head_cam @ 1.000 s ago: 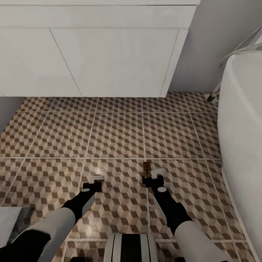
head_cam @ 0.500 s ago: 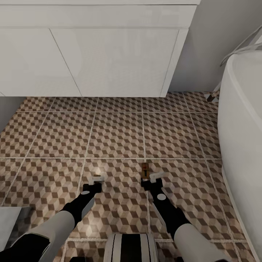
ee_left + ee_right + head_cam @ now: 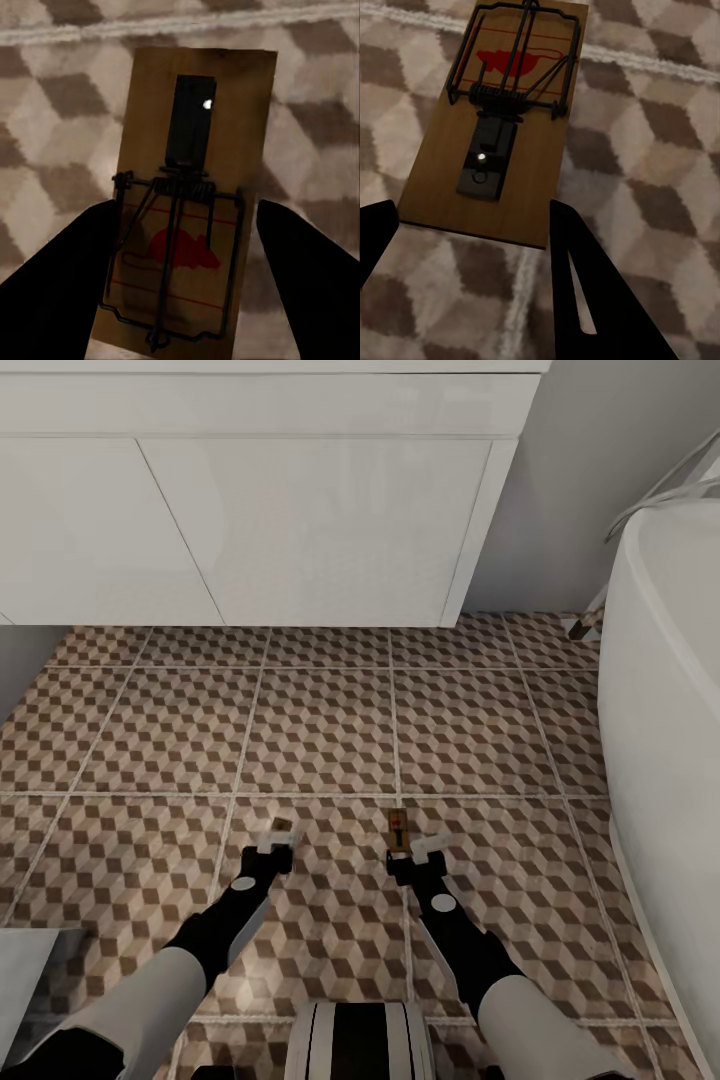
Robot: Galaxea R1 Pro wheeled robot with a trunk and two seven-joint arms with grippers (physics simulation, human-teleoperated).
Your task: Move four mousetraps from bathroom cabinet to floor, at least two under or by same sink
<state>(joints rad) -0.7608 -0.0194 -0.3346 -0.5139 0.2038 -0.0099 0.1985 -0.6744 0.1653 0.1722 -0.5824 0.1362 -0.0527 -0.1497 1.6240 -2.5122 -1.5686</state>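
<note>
Brown, beige and white cube-patterned tiles make up the bathroom floor [image 3: 330,730], running up to the white vanity [image 3: 260,520] at the far side. At the left, the left gripper [image 3: 275,840] reaches low over the tiles, its dark fingers [image 3: 60,277] set on either side of a mousetrap [image 3: 191,202], clamped on the board's edges. That trap shows a red mouse print and dark wire spring. To its right, a second mousetrap [image 3: 398,828] is held above the floor over a grout line; the right wrist view shows it [image 3: 502,112] between the fingertips. The right gripper [image 3: 420,852] sits just behind it, fingers spread apart, holding its near end. Farthest right stands the white bathtub [image 3: 670,760].
</note>
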